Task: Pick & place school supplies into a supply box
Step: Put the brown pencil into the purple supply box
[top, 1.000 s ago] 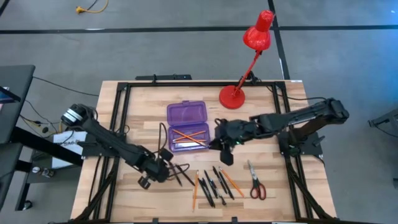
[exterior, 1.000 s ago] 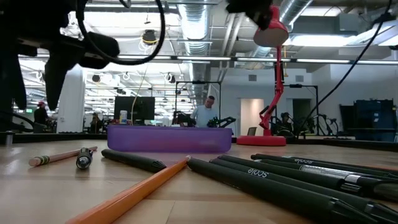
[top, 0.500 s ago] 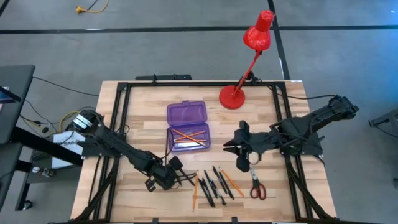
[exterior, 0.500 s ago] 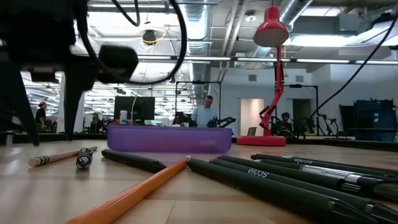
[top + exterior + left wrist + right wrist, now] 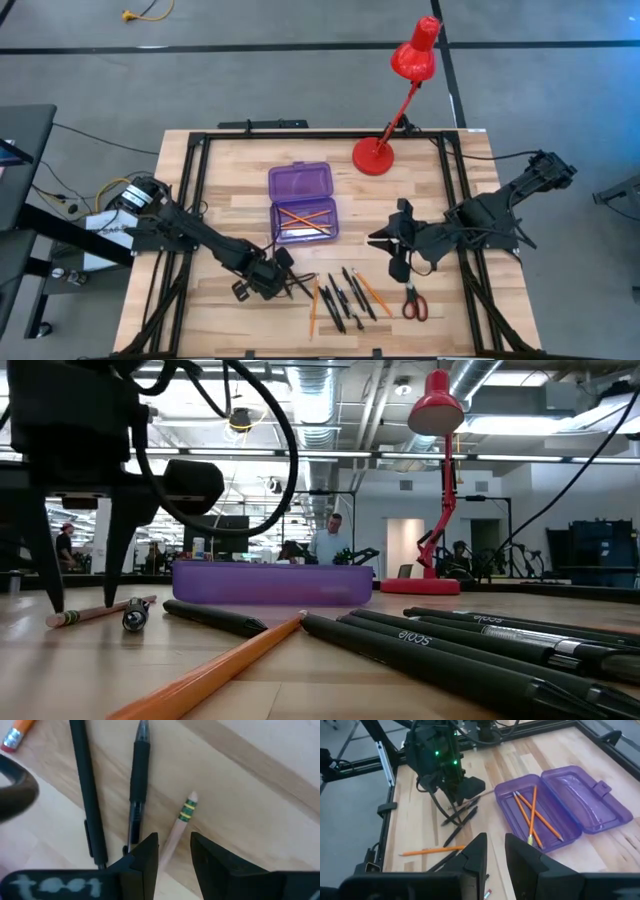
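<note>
Overhead, the purple supply box [image 5: 302, 203] lies open near the centre of the wooden bench [image 5: 230, 190], its lid toward 12 o'clock and orange pencils [image 5: 303, 217] crossed in its tray. The left pincer [image 5: 283, 283] is low over the bench at about 7 o'clock from the box; its wrist camera shows the two fingers [image 5: 145, 857] narrowly parted, straddling a pale pencil with a green-banded ferrule [image 5: 181, 822], with a black pen [image 5: 138, 775] and a longer black marker [image 5: 89, 795] lying just beside it. The right pincer [image 5: 398, 250] hovers at about 4 o'clock from the box, its fingers [image 5: 475, 855] set a narrow gap apart and holding nothing. The loose supplies remain toward 6 o'clock: a fan of black pens [image 5: 345, 295], an orange pencil [image 5: 313, 305] and red-handled scissors [image 5: 411, 295]. A red desk lamp [image 5: 400, 95] stands at 1 o'clock from the box. In the level view, a person [image 5: 329, 540] stands beyond the box.
</note>
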### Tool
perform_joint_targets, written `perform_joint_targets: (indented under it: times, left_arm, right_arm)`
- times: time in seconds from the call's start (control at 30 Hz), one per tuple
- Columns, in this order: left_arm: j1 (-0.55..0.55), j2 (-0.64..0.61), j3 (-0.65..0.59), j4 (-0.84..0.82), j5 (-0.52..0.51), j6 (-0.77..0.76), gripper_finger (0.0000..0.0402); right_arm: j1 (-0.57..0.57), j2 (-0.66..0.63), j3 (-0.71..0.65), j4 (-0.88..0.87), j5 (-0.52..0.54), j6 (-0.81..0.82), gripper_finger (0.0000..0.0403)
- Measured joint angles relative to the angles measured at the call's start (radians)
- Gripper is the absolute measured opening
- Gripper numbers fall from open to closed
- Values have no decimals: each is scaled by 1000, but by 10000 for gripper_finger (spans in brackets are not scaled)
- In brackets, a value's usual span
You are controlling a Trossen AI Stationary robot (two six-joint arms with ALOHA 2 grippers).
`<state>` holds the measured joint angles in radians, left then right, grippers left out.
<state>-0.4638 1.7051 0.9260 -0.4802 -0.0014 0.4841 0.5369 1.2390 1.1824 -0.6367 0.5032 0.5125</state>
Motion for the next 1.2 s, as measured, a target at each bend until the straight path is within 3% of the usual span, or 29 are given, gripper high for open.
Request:
perform_joint_targets:
  times: [0.67,1.07,1.2]
  left_arm:
    - [105,-5,-45,-25,107,54,103]
    - [109,-3,-45,-67,126,-75,102]
    - [90,-3,-45,-71,114,-135,84]
  right_arm:
    - [33,10,0,0,60,47,62]
    - [23,10,0,-30,76,47,62]
    - [23,10,0,-41,76,47,62]
